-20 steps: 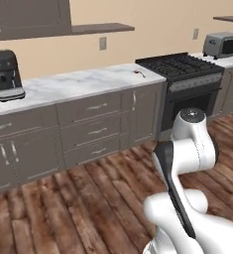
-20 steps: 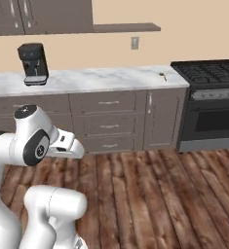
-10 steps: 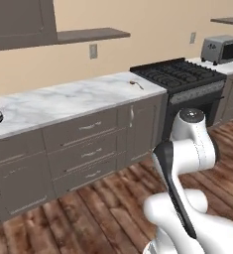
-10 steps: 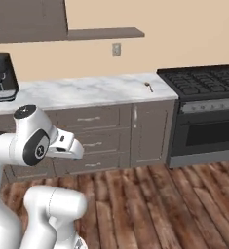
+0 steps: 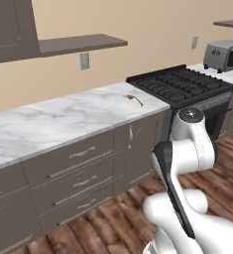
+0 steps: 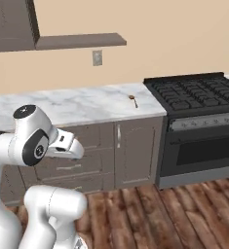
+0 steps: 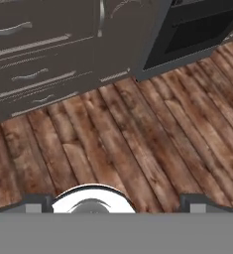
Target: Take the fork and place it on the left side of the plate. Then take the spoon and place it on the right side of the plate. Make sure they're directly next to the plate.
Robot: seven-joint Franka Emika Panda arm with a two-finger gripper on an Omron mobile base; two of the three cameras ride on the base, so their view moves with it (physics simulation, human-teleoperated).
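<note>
A small brown spoon [image 5: 134, 98] lies on the marble counter [image 5: 63, 119] near its right end, just left of the stove; the right base view shows the spoon [image 6: 133, 100] on the same counter [image 6: 86, 104]. My arm is folded close to the base, well short of the counter. My gripper [image 7: 117, 202] hangs over the wooden floor, open, with nothing between its fingertips [image 7: 37, 202]. The fork and the plate are out of view.
A black gas stove [image 5: 180, 84] with an oven [image 6: 203, 146] below it stands right of the counter. A silver toaster oven [image 5: 226, 53] sits further right. Grey drawers and cabinet doors [image 6: 135, 148] line the counter front. A wall shelf [image 5: 81, 43] hangs above. Wooden floor [image 7: 138, 144] lies between me and them.
The whole picture has shifted: the base has driven right along the counter, so the coffee machine has left the views and the stove and spoon are nearer. The arm keeps its folded pose, gripper still open.
</note>
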